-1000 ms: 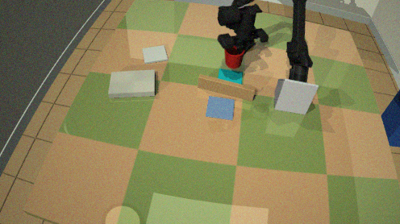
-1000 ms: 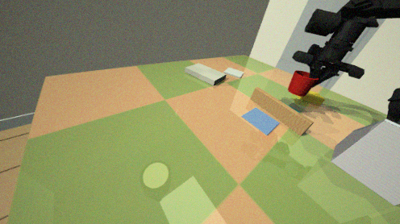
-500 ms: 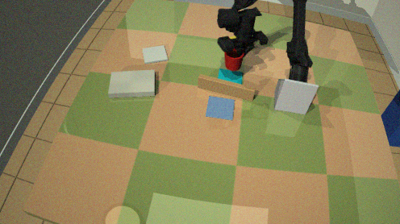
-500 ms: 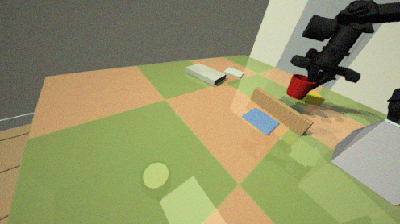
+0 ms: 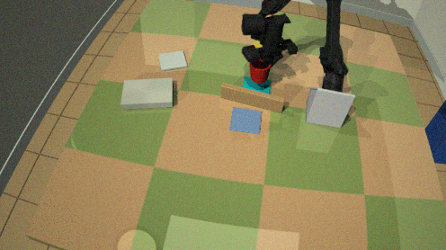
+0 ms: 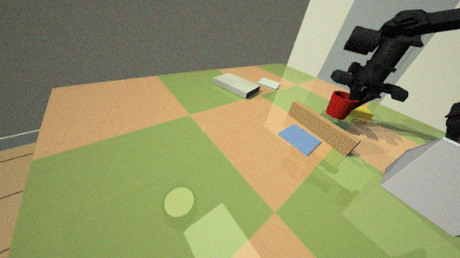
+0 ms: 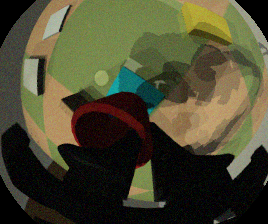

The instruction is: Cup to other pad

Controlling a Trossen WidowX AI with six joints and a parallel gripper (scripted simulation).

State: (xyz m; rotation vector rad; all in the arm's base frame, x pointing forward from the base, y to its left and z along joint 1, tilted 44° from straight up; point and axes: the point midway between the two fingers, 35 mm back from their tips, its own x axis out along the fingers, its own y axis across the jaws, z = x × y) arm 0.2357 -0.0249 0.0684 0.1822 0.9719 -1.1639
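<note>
The red cup is upright, right over the teal pad. I cannot tell whether its base touches the pad. My gripper is shut on the red cup, gripping its rim from above. The blue pad lies on the near side of a wooden bar, which separates the two pads. The inside of the cup is dark in the wrist view and no marbles show.
A yellow block lies just behind the cup. A grey box stands by the arm's base. A grey slab and a small pale tile lie to the left.
</note>
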